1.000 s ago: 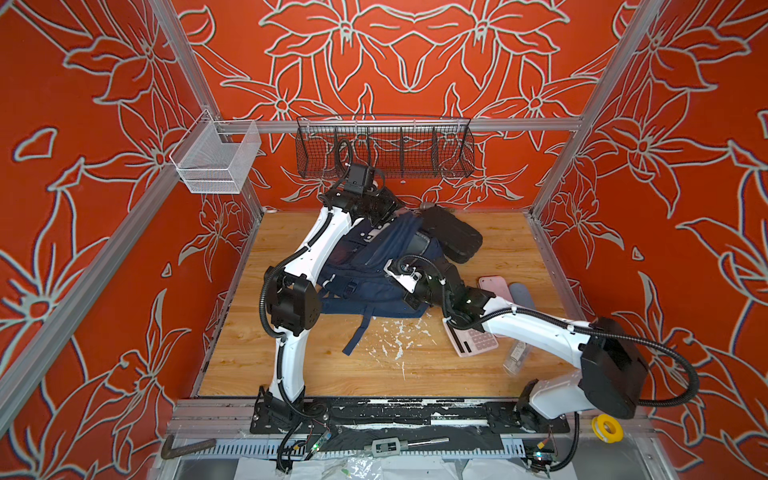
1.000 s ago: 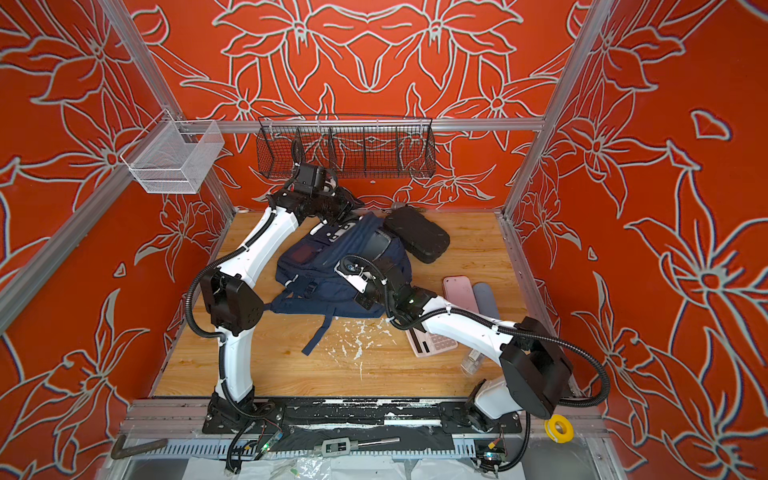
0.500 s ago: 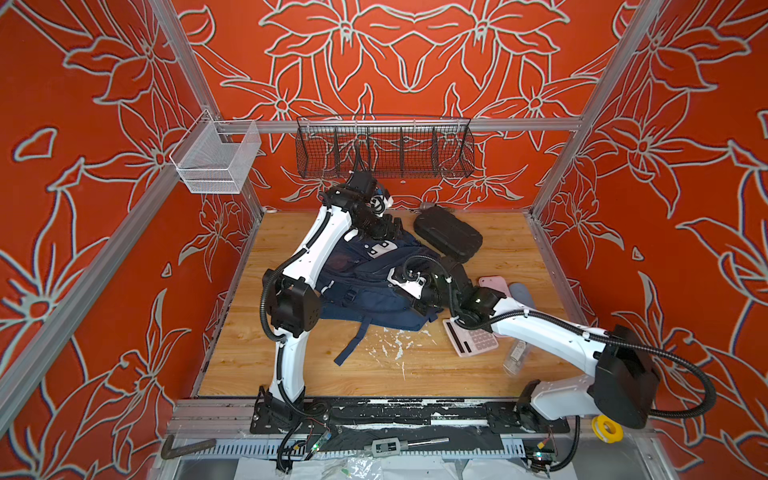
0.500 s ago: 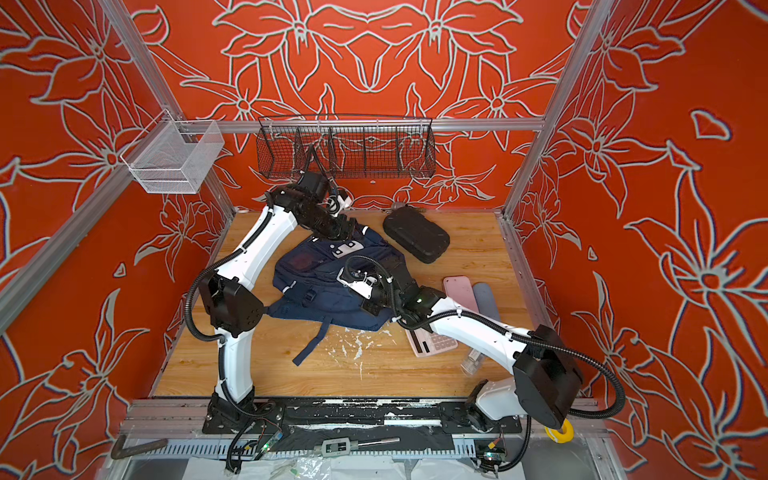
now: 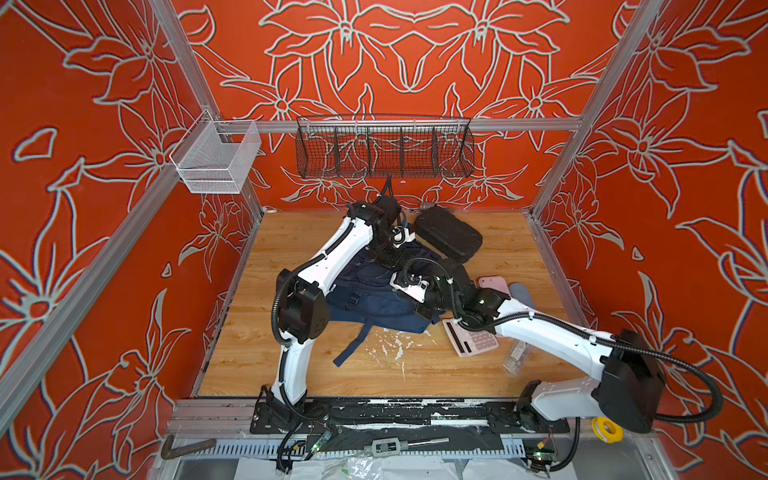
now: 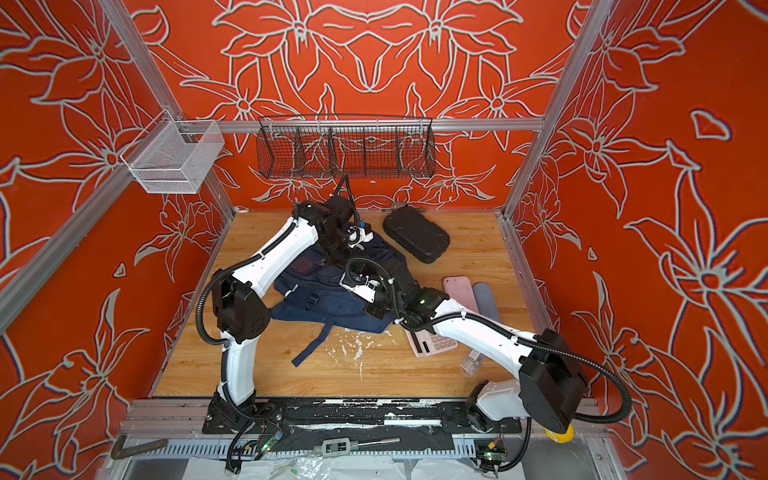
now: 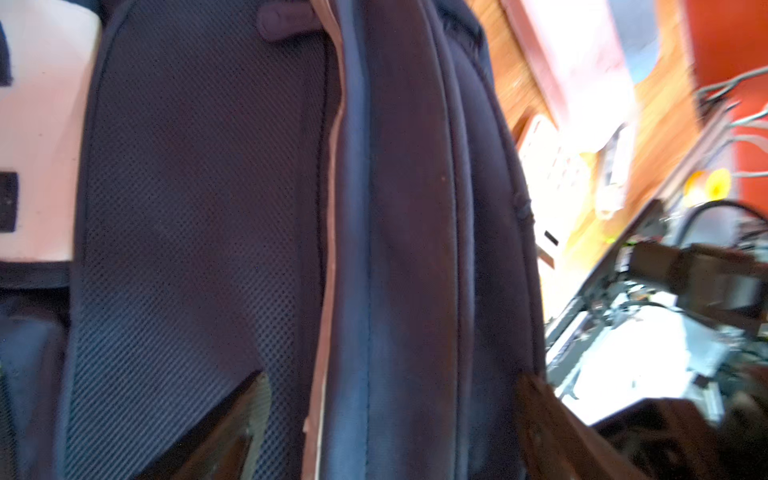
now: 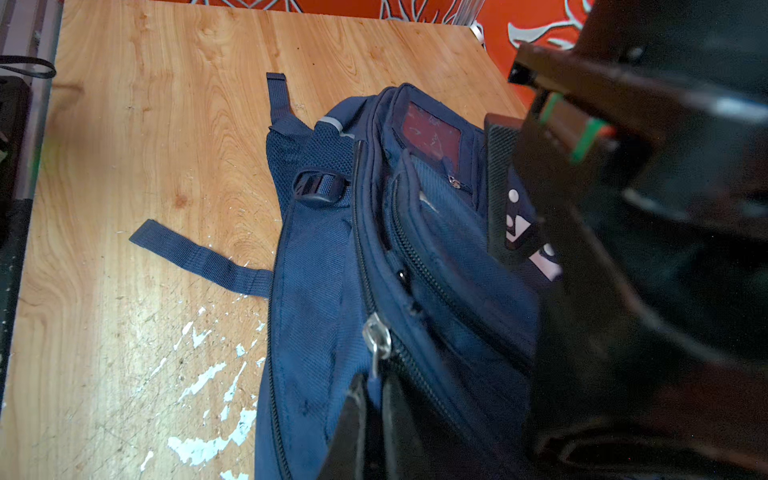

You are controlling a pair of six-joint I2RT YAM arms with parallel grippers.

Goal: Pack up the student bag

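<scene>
1. My right gripper (image 8: 374, 415) was pinched shut on a zip pull of the student bag (image 5: 374, 299). That arm stretched low across the wooden table (image 5: 257, 353).
2. The bag lay flat mid-table, one strap trailing towards my base.
3. My left gripper (image 7: 390, 382) was spread wide at the bag's far end, fingers straddling its padded edge. That arm arched over, wrist pointing down.

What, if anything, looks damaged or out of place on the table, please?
The wooden tabletop is worn: white chipped flecks scatter just in front of the student bag, beside its loose trailing strap.
</scene>
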